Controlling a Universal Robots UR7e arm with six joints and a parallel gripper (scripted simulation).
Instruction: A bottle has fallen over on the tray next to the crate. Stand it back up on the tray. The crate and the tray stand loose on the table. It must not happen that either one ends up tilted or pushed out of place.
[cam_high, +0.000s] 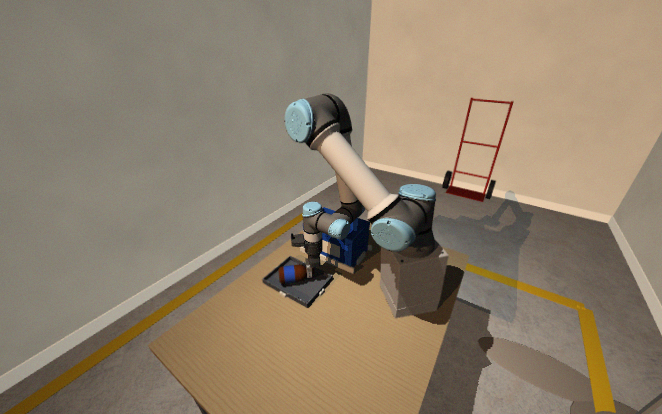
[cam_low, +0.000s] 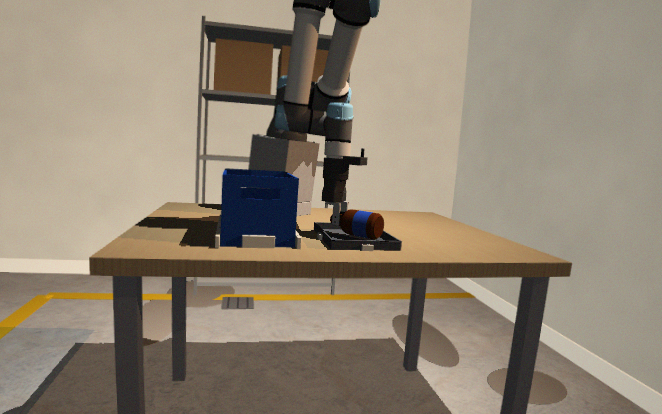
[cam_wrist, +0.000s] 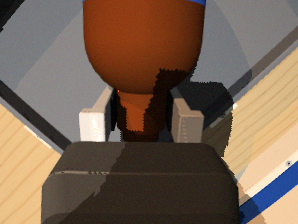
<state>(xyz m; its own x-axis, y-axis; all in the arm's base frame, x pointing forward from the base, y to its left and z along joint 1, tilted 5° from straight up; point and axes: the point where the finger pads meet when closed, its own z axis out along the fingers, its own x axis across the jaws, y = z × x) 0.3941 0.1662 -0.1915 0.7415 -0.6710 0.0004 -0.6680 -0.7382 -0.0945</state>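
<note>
A brown bottle with a blue label is held on its side just above the dark tray. It also shows in the exterior view and fills the top of the wrist view. My gripper points straight down and is shut on the bottle's neck, one light finger on each side. In the top and exterior views the gripper stands at the tray's end nearest the blue crate.
The blue crate stands right beside the tray, between it and the robot's grey pedestal. A shelf rack stands behind the table. A red hand truck leans on the far wall.
</note>
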